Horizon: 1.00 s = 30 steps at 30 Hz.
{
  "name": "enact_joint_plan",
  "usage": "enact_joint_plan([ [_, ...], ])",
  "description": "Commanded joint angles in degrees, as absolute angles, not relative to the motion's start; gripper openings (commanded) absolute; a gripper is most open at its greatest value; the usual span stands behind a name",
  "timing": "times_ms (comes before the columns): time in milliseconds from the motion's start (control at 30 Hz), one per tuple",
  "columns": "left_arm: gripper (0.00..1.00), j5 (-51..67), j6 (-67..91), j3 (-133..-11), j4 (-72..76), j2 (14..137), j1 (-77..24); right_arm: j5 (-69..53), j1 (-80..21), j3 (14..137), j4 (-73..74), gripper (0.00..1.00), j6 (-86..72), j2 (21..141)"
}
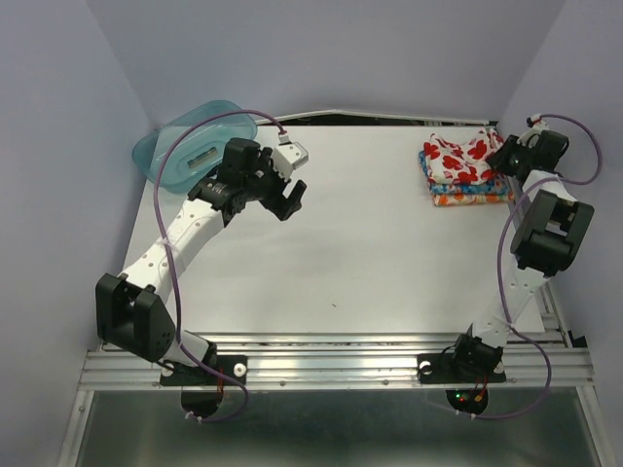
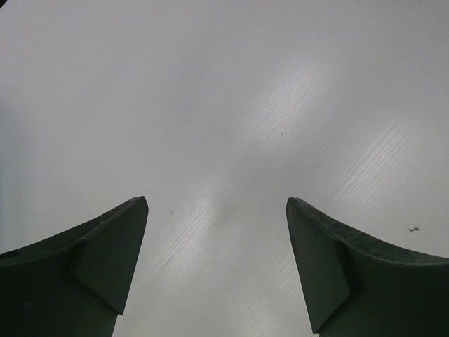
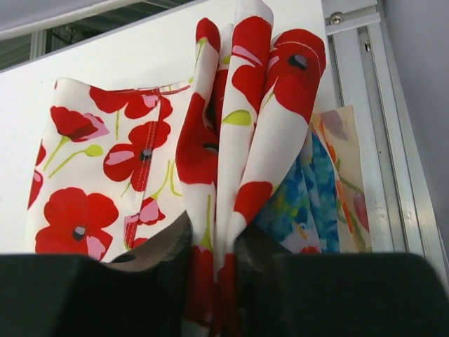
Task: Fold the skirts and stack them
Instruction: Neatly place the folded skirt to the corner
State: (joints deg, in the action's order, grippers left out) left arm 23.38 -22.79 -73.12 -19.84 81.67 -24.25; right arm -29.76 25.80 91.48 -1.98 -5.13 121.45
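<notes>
Three folded skirts lie stacked at the table's far right. The white skirt with red poppies [image 1: 456,156] [image 3: 105,161] is on top, above the blue floral skirt [image 1: 465,184] [image 3: 309,189] and the orange-yellow skirt [image 1: 469,199] [image 3: 345,144]. My right gripper [image 1: 504,156] [image 3: 214,235] sits at the stack's right edge. Its jaws pinch a bunched, raised fold of the poppy skirt. My left gripper [image 1: 289,199] [image 2: 217,203] hovers open over bare table at the far left, with nothing between its fingers.
A translucent teal tub [image 1: 185,146] stands at the table's far left corner, behind the left arm. The white table [image 1: 370,253] ends in a metal rail just right of the stack [image 3: 365,105]. Purple walls close in on three sides.
</notes>
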Motion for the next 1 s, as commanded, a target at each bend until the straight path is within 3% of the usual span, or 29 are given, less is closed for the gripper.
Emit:
enact_joint_plan([
  [0, 0.91, 24.17, -23.38, -75.15, -20.30, 80.60, -23.82, -28.57, 26.37, 96.15, -2.29, 0.33, -4.92, 121.99],
  [67, 0.92, 24.08, -22.85, -74.62, -20.30, 80.42, -23.82, -25.51, 26.37, 96.76, -2.29, 0.39, -4.05, 121.91],
  [233, 0.93, 25.13, -20.57, -73.83, -20.21, 80.33, -22.94, -17.86, 26.37, 98.87, -0.36, 0.74, 1.21, 121.73],
  [333, 0.94, 25.31, -19.78, -73.65, -20.39, 80.24, -22.15, -16.18, 26.37, 99.93, 2.46, 0.84, 4.29, 120.68],
  [433, 0.95, 25.49, -19.51, -73.13, -20.22, 79.89, -21.27, -14.68, 26.37, 100.02, 3.95, 1.00, 7.28, 118.48],
  [833, 0.98, 17.58, -12.66, -67.76, -14.50, 79.18, -18.37, -30.83, 25.76, 103.01, 33.29, 1.00, 14.58, 106.01],
  [967, 0.98, 19.33, -12.22, -65.49, -13.45, 79.98, -16.88, -35.59, 22.33, 94.45, 40.95, 1.00, 14.60, 99.16],
])
